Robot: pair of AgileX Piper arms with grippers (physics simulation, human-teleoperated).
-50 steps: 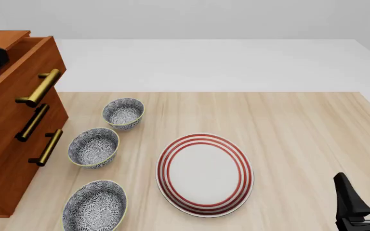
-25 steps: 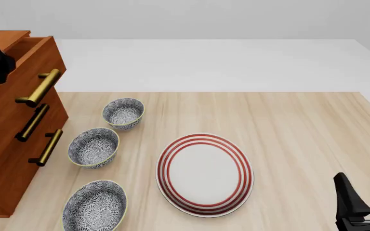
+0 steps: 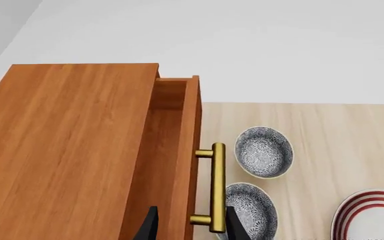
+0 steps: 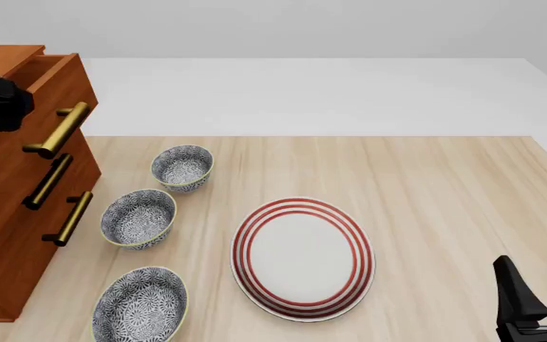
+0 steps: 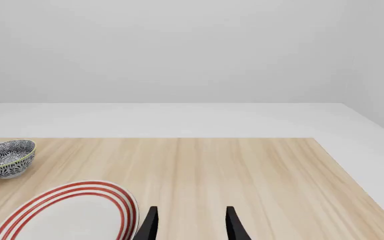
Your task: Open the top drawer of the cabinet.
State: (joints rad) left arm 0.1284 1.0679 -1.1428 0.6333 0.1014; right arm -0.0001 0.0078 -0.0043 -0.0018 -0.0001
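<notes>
Brass handle (image 3: 217,187) of the top drawer (image 3: 178,150) sits below the left end effector (image 3: 190,227), fingers apart.

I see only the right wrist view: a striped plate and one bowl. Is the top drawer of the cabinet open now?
Observer: Partly. The top drawer stands out from the cabinet, and the left wrist view shows a gap behind its front.
Operator: Where is the left end effector?
Observer: The left end effector is over the drawer front, open and gripping nothing. The brass handle is near one finger.
Operator: Are there more bowls?
Observer: Yes, there are three bowls in a row beside the cabinet.
</notes>
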